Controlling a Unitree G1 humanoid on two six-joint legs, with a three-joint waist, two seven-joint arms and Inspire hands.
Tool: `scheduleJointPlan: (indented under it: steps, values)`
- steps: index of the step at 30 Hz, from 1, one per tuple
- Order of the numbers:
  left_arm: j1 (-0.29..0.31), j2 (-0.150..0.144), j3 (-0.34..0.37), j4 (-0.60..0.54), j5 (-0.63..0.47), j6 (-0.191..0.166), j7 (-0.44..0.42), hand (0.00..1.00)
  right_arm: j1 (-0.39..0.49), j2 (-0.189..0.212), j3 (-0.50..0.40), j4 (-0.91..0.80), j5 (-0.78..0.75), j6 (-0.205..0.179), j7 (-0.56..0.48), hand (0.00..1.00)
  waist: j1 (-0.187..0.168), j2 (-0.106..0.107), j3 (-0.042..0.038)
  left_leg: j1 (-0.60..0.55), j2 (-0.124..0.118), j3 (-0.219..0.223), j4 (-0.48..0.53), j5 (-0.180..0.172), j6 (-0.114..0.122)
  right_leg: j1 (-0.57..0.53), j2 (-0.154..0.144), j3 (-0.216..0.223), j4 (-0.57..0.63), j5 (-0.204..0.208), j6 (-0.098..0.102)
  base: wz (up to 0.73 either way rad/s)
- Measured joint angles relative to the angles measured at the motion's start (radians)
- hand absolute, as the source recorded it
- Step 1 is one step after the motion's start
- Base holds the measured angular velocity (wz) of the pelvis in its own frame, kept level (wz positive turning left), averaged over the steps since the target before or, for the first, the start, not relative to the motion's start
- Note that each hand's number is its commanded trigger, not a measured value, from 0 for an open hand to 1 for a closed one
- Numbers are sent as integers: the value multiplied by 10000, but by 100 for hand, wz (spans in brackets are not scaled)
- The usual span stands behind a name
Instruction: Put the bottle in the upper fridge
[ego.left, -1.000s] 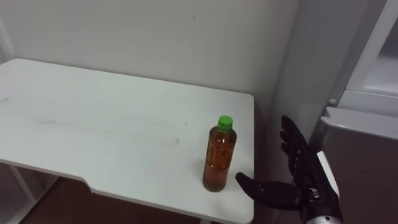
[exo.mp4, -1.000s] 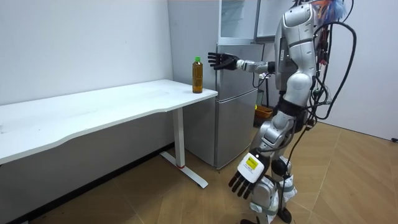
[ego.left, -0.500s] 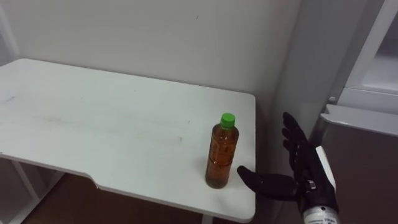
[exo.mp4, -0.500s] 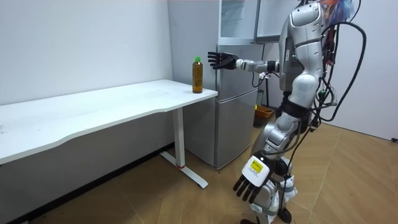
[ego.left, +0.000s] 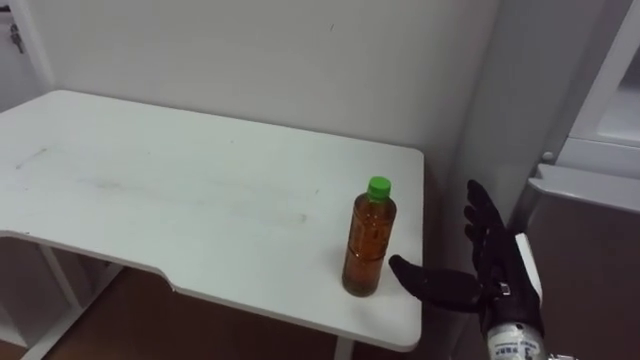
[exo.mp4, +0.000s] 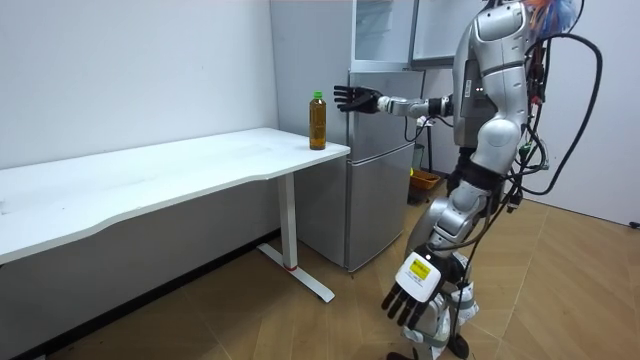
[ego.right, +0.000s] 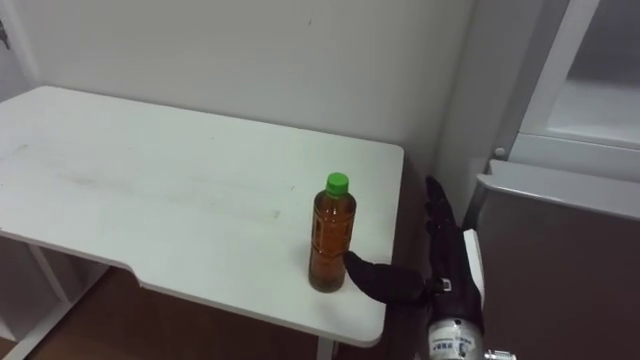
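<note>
One bottle (ego.left: 368, 240) on one table (ego.left: 180, 190), right hand (ego.left: 497, 283) beside.

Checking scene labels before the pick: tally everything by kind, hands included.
bottle: 1
table: 1
fridge: 1
robot hands: 2 (right hand, left hand)
Total: 5

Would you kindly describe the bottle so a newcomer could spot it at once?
A long white table stands against the wall beside a grey fridge. Near its corner closest to the fridge stands the bottle, upright, the right hand open beside it. Its amber liquid and green cap mark it.
</note>
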Motion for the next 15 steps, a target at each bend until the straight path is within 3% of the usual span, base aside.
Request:
scheduleJointPlan:
  steps: [5,15]
  values:
    - [-87,-6,-170,-67,10,111,-13,0,-59,-7,170,253,193,21,-112,0,213,154,-75,-110,3,-11,-18,1,-1,-131,-19,-69,93,0,1,0]
    - [-158,-35,-194,-66,-17,121,-12,0,-588,-11,399,258,31,21,-93,0,209,137,-18,-89,-31,-27,-54,8,-14,-100,-44,-172,65,-20,-8,0]
